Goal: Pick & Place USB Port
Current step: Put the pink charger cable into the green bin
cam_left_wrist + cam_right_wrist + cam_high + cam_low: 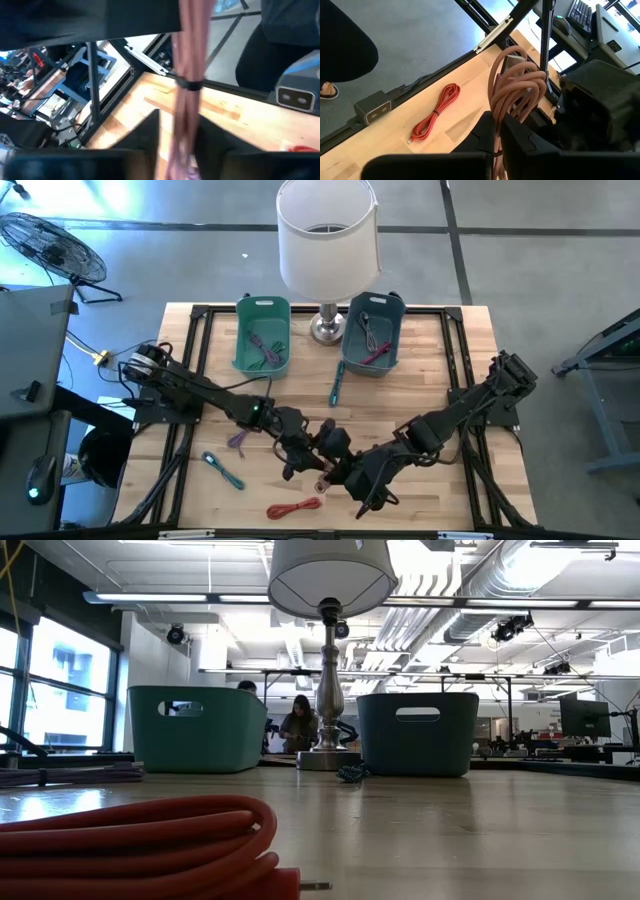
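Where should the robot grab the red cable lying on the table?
Around the middle of the red cable, coming straight down from above. It lies flat in a long, thin bundle, so fingers set across its narrow width can close on all the strands at once.

We see even, bright light from ceiling strip lights [330, 602] and daylight through tall windows [62, 680] in the low view, where the coiled red cable [140, 845] lies blurred close to the lens. Glare whitens the cream lampshade [327, 235] from above. The left wrist view is heavily smeared; the right wrist view stays sharper.
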`<action>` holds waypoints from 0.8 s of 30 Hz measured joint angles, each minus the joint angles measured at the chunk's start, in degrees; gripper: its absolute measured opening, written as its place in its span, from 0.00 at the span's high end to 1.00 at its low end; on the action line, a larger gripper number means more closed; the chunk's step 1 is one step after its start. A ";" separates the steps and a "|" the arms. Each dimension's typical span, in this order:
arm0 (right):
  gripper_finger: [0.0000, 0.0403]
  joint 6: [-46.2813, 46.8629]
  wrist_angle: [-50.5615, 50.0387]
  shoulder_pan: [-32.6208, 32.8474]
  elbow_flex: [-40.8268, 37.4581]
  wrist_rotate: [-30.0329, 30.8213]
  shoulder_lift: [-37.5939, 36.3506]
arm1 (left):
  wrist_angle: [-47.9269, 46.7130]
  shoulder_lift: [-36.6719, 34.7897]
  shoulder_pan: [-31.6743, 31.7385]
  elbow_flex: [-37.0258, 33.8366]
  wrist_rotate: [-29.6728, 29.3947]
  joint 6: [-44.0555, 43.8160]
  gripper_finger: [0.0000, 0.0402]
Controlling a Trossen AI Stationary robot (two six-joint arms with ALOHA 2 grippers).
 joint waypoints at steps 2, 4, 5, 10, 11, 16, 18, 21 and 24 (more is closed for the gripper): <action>0.99 0.02 -0.19 -0.02 0.00 0.57 -0.01 | -0.65 0.00 -0.02 0.00 0.16 0.49 0.92; 0.99 0.06 -0.29 0.02 0.00 1.90 -0.01 | -0.66 -0.02 0.03 0.00 0.32 0.08 0.95; 0.99 0.07 -0.34 0.08 0.00 2.71 -0.01 | -0.65 -0.02 0.02 0.00 -0.15 -0.10 0.95; 0.89 0.24 -0.37 0.94 0.00 6.13 -0.01 | -1.43 -0.06 -0.04 0.09 -3.57 -1.81 0.98; 0.86 0.26 0.04 1.29 0.00 7.76 -0.01 | -1.75 -0.06 -0.02 0.09 -4.18 -2.05 0.97; 0.72 -0.41 2.28 5.37 0.58 25.48 -0.01 | -2.47 -0.30 0.04 0.11 -7.20 -2.21 0.98; 0.67 -2.29 2.76 7.60 1.80 33.89 -0.01 | -4.92 -1.42 0.00 0.11 -11.80 -2.22 0.98; 0.61 -4.71 3.47 11.43 4.12 44.64 -0.57 | -10.46 -3.28 0.03 -0.03 -20.92 -2.28 0.98; 0.59 -5.40 2.95 15.51 5.27 52.51 -0.42 | -15.54 -7.12 0.04 0.10 -30.05 -2.27 0.98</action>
